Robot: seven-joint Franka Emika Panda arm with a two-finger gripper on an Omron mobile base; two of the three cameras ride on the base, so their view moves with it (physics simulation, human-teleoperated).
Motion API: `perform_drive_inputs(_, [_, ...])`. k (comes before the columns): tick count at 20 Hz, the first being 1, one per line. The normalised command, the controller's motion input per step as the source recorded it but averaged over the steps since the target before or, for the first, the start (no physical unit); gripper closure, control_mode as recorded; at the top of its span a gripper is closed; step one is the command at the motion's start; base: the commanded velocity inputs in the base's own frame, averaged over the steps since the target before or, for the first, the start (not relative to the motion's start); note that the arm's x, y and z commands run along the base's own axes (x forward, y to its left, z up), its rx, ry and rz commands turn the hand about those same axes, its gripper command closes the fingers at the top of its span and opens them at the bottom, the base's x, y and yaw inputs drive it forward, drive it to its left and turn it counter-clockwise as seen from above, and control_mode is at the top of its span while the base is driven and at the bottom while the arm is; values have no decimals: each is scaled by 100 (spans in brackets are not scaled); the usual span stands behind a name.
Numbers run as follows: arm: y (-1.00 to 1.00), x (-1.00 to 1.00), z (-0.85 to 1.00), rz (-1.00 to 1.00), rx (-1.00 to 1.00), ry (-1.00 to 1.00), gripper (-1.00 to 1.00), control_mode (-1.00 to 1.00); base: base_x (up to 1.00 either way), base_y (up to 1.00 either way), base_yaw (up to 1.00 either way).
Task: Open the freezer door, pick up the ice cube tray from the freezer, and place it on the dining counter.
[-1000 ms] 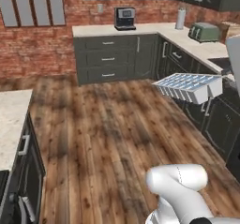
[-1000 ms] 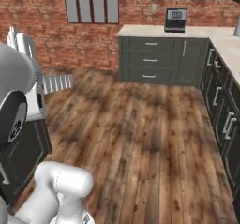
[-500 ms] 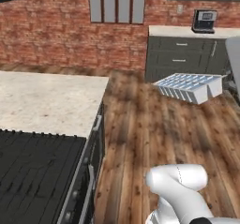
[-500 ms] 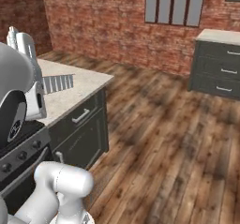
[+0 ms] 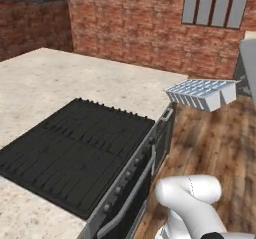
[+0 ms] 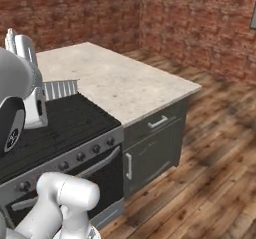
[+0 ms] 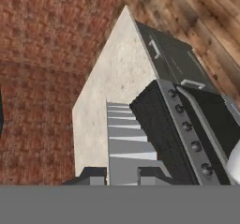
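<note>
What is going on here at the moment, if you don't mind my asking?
The robot arm is carrying an ice cube tray in its shut gripper, held up in the air. In front of it are a black stovetop and a speckled worktop on dark cabinets, with a brick wall behind. The tray has not been set down.

ice cube tray pale blue-white | stovetop black | wall red brick

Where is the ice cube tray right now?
The ice cube tray is up in the air, held in the gripper. In the left base view it hangs on the right, above the stove's far corner and the wooden floor.
</note>
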Motion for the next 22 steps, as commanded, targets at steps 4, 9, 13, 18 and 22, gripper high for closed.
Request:
perform_drive_inputs(4, [0, 0, 0, 0, 0, 0, 100, 100, -48, 19, 56])
perform_drive_inputs(9, [0, 0, 0, 0, 0, 0, 100, 100, -50, 38, 56])
perform_drive_inputs(13, [0, 0, 0, 0, 0, 0, 100, 100, -42, 57, 54])
perform_drive_inputs(18, [0, 0, 0, 0, 0, 0, 100, 100, -37, 67, 50])
perform_drive_inputs(22, [0, 0, 0, 0, 0, 0, 100, 100, -23, 75, 45])
